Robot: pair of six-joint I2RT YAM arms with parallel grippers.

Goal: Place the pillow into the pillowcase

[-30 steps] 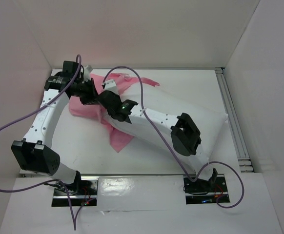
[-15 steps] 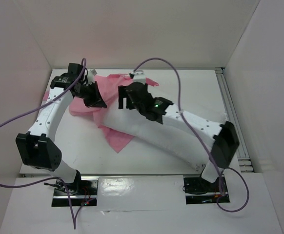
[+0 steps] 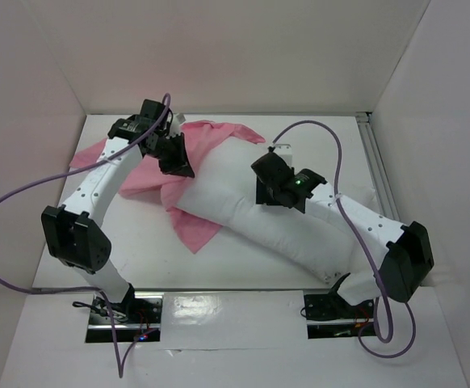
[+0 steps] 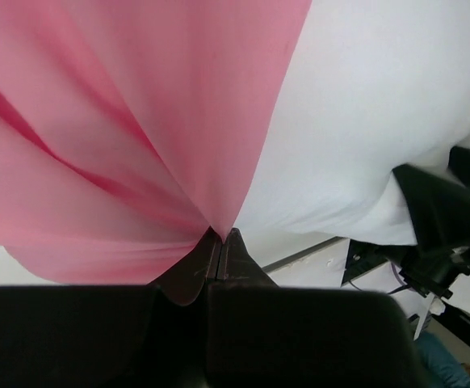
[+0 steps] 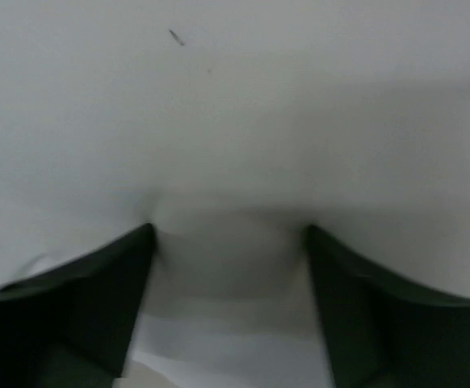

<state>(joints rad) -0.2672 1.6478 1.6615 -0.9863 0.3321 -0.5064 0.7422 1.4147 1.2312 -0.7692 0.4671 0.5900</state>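
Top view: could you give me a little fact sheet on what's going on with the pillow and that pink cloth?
pillow: white, lying diagonally on the table, mostly uncovered
pillowcase: pink, bunched at the pillow's far-left end
left gripper: shut, pinching the pillowcase
right gripper: open, pressed into the pillow

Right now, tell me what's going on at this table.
The left gripper is clamped shut on a fold of the pink pillowcase toward the far side of the table. The right gripper, open, presses down on the white pillow, which lies diagonally, nearly all of it outside the case.
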